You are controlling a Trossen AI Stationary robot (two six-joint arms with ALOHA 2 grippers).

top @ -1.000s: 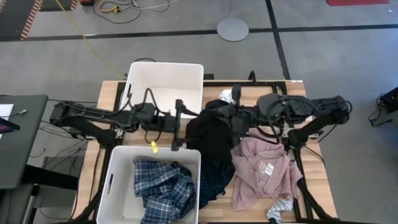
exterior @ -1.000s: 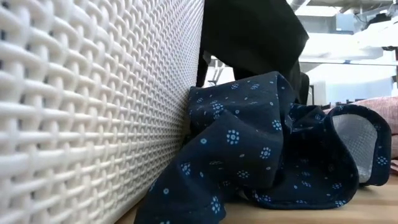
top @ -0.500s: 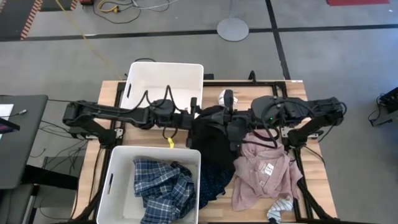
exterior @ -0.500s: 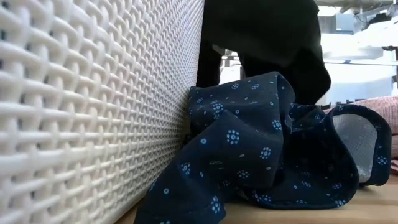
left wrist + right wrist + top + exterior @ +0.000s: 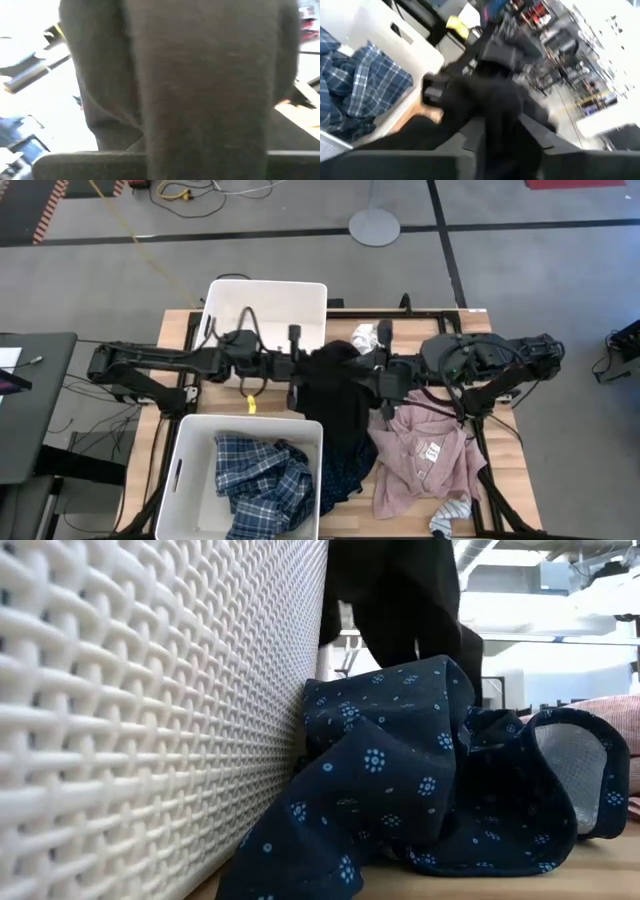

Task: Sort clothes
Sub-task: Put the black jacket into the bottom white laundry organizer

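Observation:
The black piece (image 5: 335, 405) hangs over the table's middle between my two grippers; in the low view the black piece (image 5: 400, 600) drops behind the navy dotted piece (image 5: 400, 770). My left gripper (image 5: 308, 368) is shut on its upper left part. My right gripper (image 5: 380, 375) is at its upper right part. The navy dotted piece (image 5: 345, 470) lies on the table against the near bin (image 5: 190, 470), which holds the plaid shirt (image 5: 262, 480). The pink shirt (image 5: 425, 445) lies spread at the right. My left gripper holds the black piece by its upper left part (image 5: 200, 125), coming level from the table's left. The cloth fills the left wrist view and passes between the fingers; one layer or several, I cannot tell. The piece hangs below, its lower end hidden behind the navy dotted piece.
A second white bin (image 5: 265, 310) stands at the far left, with nothing showing in it. A white sock (image 5: 365, 335) lies at the far middle. A striped sock (image 5: 450, 515) lies at the near right. The near bin's woven wall (image 5: 150, 720) fills the low view's left.
My left gripper has gone toward the table's right, reached the hanging black piece and taken hold of its upper left part. The black piece stays lifted; its hanging part now shows narrower in the low view.

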